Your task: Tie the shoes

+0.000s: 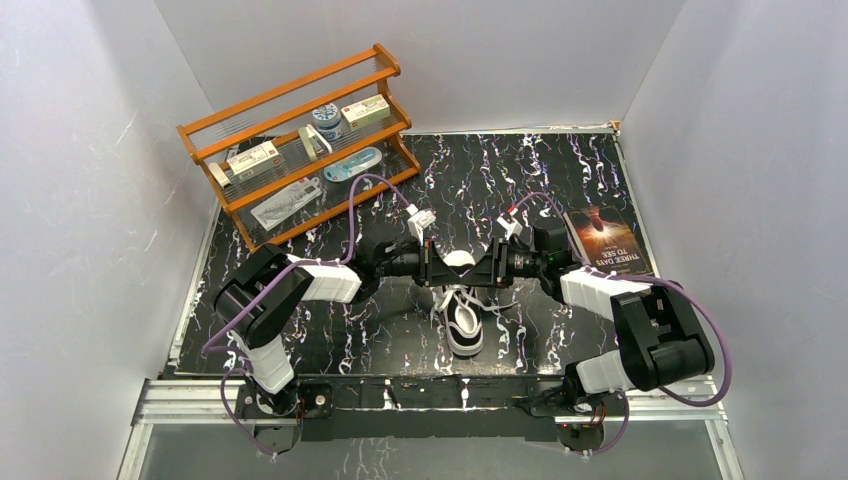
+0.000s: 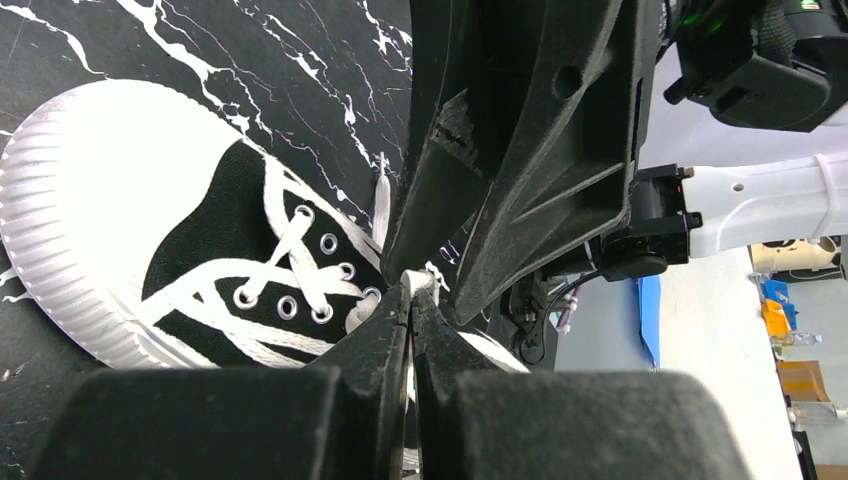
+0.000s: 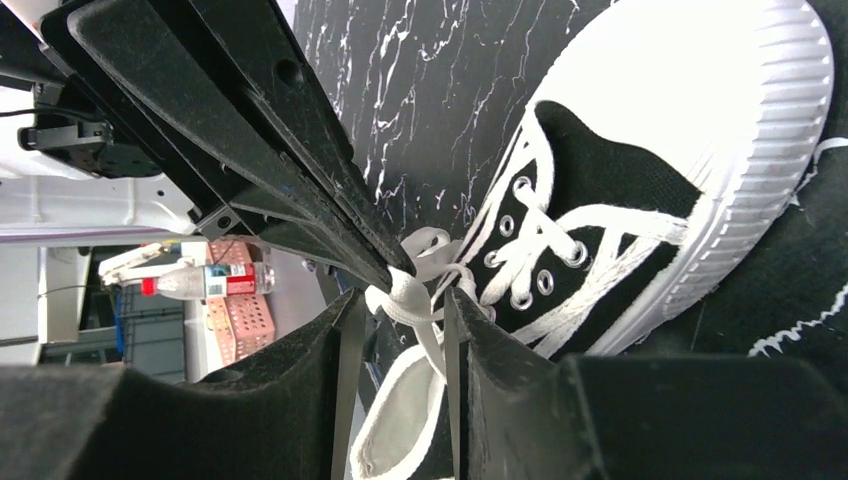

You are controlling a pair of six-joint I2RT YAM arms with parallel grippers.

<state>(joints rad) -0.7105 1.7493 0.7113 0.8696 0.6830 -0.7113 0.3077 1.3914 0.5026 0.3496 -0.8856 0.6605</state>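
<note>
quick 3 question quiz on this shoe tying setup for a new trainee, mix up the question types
1. True or false: the left gripper has its fingers spread wide.
2. Where is the book? A on the wooden rack; B flat on the table, right of the shoe; C under the shoe.
3. What colour is the shoe's toe cap?
Key: 1 false, it is pinched shut on a lace. 2 B. 3 white.
</note>
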